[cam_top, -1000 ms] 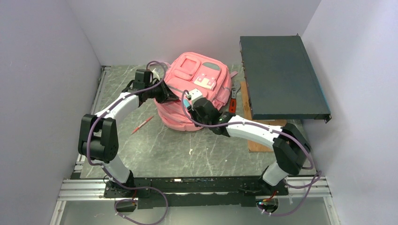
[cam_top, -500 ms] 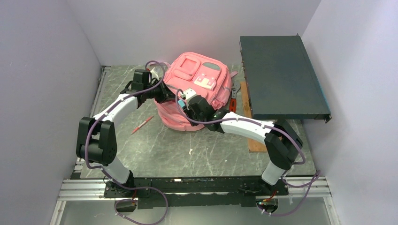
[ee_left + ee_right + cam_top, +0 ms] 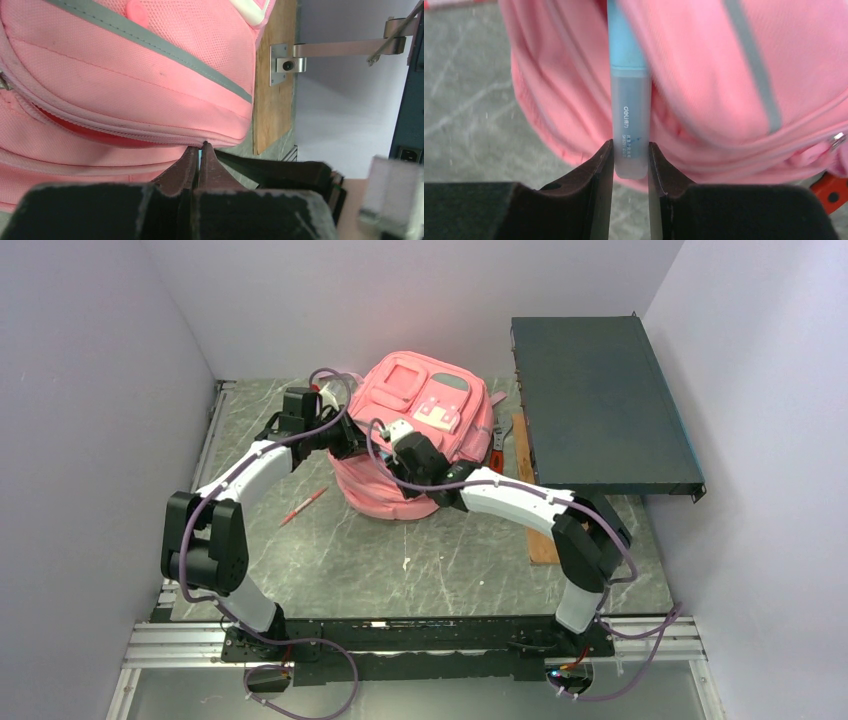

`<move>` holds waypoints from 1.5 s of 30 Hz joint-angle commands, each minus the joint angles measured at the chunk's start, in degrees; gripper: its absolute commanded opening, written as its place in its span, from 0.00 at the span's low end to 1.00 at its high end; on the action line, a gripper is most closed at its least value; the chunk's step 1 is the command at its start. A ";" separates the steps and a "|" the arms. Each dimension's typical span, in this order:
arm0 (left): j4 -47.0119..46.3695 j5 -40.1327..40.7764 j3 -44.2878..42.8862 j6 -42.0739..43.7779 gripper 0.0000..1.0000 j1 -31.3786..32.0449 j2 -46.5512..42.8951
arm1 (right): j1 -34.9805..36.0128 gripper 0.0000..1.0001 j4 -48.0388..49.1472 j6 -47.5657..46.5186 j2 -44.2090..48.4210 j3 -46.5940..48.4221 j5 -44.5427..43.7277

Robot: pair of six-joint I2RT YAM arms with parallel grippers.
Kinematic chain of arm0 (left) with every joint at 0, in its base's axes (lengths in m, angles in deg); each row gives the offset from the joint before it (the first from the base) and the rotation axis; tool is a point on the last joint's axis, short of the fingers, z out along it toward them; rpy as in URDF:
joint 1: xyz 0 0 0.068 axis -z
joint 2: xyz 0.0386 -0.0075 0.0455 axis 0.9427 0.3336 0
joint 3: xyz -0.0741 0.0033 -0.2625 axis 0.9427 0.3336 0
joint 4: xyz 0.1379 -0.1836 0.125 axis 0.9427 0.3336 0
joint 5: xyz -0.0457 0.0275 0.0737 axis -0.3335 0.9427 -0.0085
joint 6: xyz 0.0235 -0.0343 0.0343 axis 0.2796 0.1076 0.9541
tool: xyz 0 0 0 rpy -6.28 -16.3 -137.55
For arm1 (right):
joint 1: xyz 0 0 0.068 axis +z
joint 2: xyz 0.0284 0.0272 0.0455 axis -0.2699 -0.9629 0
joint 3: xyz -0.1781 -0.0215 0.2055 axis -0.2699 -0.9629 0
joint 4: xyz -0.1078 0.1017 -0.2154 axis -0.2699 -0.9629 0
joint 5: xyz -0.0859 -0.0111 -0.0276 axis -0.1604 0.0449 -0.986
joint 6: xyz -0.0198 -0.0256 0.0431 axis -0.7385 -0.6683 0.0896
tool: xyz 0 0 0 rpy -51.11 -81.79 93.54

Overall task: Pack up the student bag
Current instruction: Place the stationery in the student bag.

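Robotics lab test cell; plain pale partition walls [image 3: 90,390] on three sides, grey marble-pattern bench [image 3: 400,570], left arm [image 3: 250,470] and right arm [image 3: 520,502] bolted to aluminium rail [image 3: 180,645]; dark rack-style equipment case [image 3: 600,410], metal bracket [image 3: 320,50]

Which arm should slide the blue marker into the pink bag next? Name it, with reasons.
Right. The right end effector is shut on the blue marker, whose far end points toward the student bag opening. The left end effector is shut against the zip edge and carries nothing to pack.
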 commanded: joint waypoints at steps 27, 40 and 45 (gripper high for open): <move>-2.09 -2.19 0.39 1.67 0.00 -0.96 -3.31 | 2.04 0.10 29.80 -26.15 -4.23 3.30 -22.94; -1.82 -1.95 0.45 2.01 0.00 -1.22 -2.53 | 3.33 0.22 31.17 -44.45 -16.05 10.34 -29.83; 0.19 -1.57 -0.90 3.29 0.00 -1.69 -2.43 | 2.93 0.40 29.99 -44.83 -16.43 10.12 -29.28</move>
